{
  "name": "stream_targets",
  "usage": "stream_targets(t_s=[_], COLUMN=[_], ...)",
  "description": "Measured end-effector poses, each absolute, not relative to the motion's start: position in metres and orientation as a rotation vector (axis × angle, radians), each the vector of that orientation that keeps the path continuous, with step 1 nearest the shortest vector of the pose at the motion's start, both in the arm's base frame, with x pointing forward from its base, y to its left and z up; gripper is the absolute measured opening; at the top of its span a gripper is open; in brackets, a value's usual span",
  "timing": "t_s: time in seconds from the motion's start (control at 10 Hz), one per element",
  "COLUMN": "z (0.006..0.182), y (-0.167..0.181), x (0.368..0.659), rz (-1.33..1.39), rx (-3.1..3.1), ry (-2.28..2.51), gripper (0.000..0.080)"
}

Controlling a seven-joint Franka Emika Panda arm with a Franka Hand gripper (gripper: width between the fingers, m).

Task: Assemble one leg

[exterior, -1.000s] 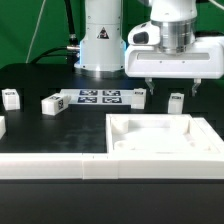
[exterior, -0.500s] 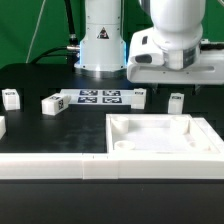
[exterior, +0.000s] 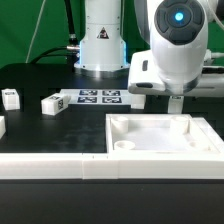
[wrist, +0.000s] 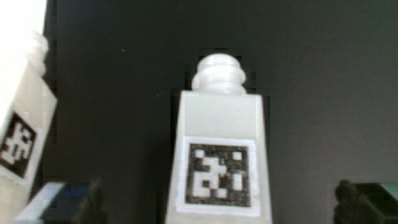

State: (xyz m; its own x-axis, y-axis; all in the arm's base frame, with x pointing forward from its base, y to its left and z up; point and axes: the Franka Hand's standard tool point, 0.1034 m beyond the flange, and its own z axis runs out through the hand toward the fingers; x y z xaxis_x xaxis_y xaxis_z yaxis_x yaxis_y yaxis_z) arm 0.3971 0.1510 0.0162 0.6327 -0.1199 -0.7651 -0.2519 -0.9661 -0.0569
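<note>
Leaving bare black table (wrist: 125, 100) open down both flanks of the leg (wrist: 219, 150), inside the spread fingertips (wrist: 63, 203). Crowding one flank, though apart from it: another tagged white piece (wrist: 22, 130). Walling off the camera-facing side in the exterior view: the white tray (exterior: 160, 148), just beside.

You have a black worktop (exterior: 60, 130) under bright, even light. Behind it, at the exterior view's left, hangs a green backdrop (exterior: 25, 30) with dark cables (exterior: 68, 25) running down in front of it.
</note>
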Motion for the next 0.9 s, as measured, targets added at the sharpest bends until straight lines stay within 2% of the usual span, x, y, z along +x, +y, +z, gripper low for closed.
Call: stream_targets(t_s=[0.4, 0.5, 0.6, 0.7, 0.8, 0.9], z=[0.0087, 0.0087, 0.0087, 0.0087, 0.0087, 0.0087], y=[0.1486, 0.1487, 0.1487, 0.1487, 0.1487, 0.1487], x=[0.3925, 0.3925, 0.3925, 0.3925, 0.3924, 0.3924], rz=[1.25, 1.25, 1.25, 1.25, 1.25, 1.25], rx=[-2.692, -2.692, -2.692, -2.692, -2.692, -2.692], ry=[0.317, 0.316, 0.316, 0.316, 0.316, 0.316], gripper=[0.0649, 0.0536, 0.0536, 0.0353, 0.0353, 0.0288])
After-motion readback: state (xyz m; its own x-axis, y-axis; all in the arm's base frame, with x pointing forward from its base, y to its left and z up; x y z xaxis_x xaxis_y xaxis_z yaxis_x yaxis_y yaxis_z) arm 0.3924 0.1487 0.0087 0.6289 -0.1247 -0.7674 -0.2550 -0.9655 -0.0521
